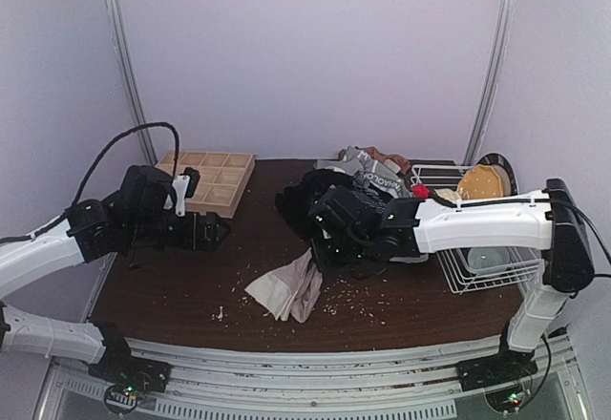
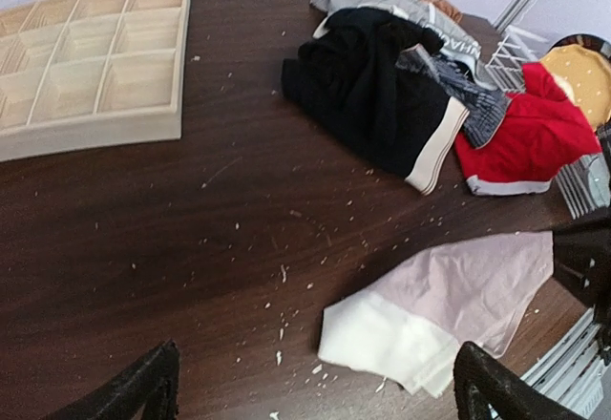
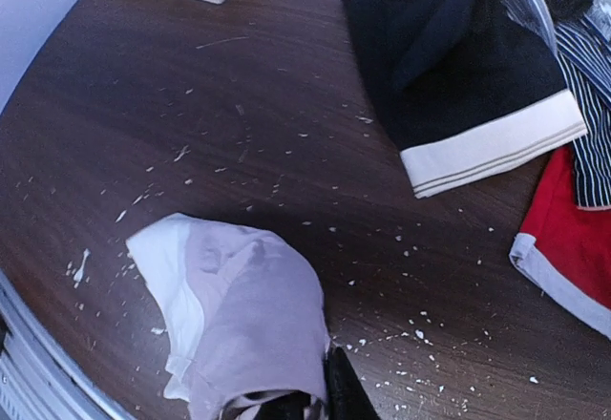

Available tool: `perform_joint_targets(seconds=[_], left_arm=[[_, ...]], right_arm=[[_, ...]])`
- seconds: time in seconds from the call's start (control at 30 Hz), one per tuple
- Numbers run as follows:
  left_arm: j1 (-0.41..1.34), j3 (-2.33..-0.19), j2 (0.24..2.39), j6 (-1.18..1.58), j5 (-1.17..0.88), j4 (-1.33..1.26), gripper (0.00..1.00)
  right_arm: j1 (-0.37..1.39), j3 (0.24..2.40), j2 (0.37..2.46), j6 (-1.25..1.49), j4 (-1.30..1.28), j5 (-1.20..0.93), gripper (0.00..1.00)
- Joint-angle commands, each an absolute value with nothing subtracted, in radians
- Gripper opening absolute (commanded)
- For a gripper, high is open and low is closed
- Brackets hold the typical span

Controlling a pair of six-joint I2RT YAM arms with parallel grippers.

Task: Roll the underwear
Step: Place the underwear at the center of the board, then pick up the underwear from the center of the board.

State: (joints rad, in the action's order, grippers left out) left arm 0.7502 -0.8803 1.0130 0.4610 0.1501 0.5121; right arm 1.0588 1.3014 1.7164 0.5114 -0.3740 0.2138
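Tabletop dark wood, crumb-strewn, pale walls behind, left jaws wide, empty, right jaws' state unclear beside pink briefs

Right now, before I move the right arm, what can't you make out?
Right gripper grip on the pink briefs: right wrist view, cut off by the bottom edge; top view, the right arm covers it.
Pile count: black briefs overlap the rest in the left wrist view; the right arm covers part from above.
Red briefs: right wrist view, cut off by the right edge.
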Motion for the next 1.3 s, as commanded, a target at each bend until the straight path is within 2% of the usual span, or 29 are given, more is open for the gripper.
perform_joint_targets(seconds=[0.0,0.17,0.23,0.4,0.53,0.77,1.07,1.13,1.17,1.2,1.23,1.27], left_arm=[[0.777,-0.823,0.999,0.498,0.164,0.532,0.98],[0.872,-0.78,1.06,0.51,0.198,0.488,0.98],[0.892,-0.769,1.098,0.511,0.199,0.472,0.98],[0.898,-0.699,1.176,0.554,0.22,0.391,0.96],[0.867,-0.674,1.272,0.572,0.185,0.296,0.94],[0.792,-0.725,1.495,0.595,0.034,0.175,0.82],[0.792,-0.64,1.416,0.639,0.068,0.128,0.74],[0.792,-0.628,1.395,0.637,0.072,0.14,0.73],[0.791,-0.62,1.382,0.637,0.074,0.143,0.73],[0.791,-0.613,1.364,0.637,0.076,0.145,0.73],[0.792,-0.605,1.35,0.637,0.078,0.148,0.73],[0.792,-0.601,1.336,0.637,0.079,0.153,0.72]], right_arm=[[0.978,1.302,1.736,0.534,-0.446,0.292,0.19],[0.938,1.169,1.632,0.519,-0.445,0.334,0.48],[0.938,1.129,1.566,0.505,-0.457,0.348,0.54],[0.982,1.054,1.474,0.458,-0.357,0.177,0.56],[1.08,1.111,1.564,0.465,-0.336,0.139,0.56],[1.108,1.14,1.729,0.566,-0.216,0.02,0.56],[1.126,1.145,1.859,0.744,-0.154,0.011,0.63],[1.126,1.164,1.886,0.757,-0.157,0.016,0.59],[1.127,1.172,1.896,0.76,-0.162,0.027,0.52],[1.125,1.179,1.901,0.762,-0.17,0.042,0.4],[1.124,1.184,1.897,0.758,-0.182,0.067,0.2],[1.125,1.187,1.884,0.748,-0.193,0.083,0.11]])
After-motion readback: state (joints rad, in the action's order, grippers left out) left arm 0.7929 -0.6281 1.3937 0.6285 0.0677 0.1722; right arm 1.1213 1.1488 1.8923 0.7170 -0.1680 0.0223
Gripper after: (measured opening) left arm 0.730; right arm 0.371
